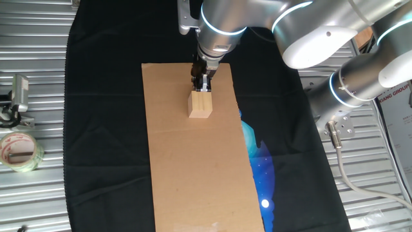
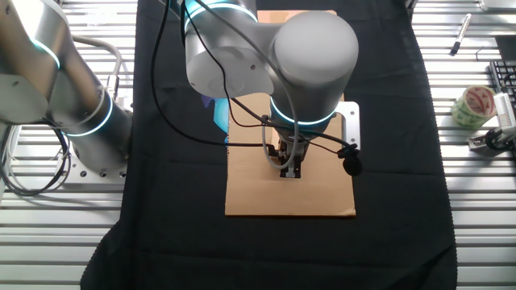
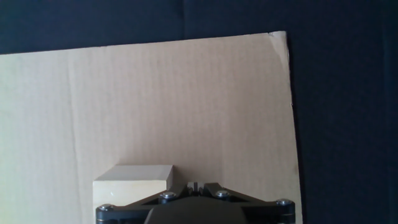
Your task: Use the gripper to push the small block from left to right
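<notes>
In the hand view, the small pale tan wooden cube [image 3: 132, 182] sits just off the near-left of the black and metal two-finger pincer [image 3: 194, 186], whose tips look drawn together and hold nothing; beyond lies the flat brown cardboard sheet [image 3: 155, 106]. One fixed view adds that the pincer [image 1: 203, 85] points straight down under the silver arm with its glowing blue ring [image 1: 222, 26], tips at the cube's [image 1: 200, 105] far top edge; contact cannot be judged. In the other fixed view the cube is hidden behind the pincer [image 2: 291, 168]. Black cloth covers the table [image 1: 96, 129].
</notes>
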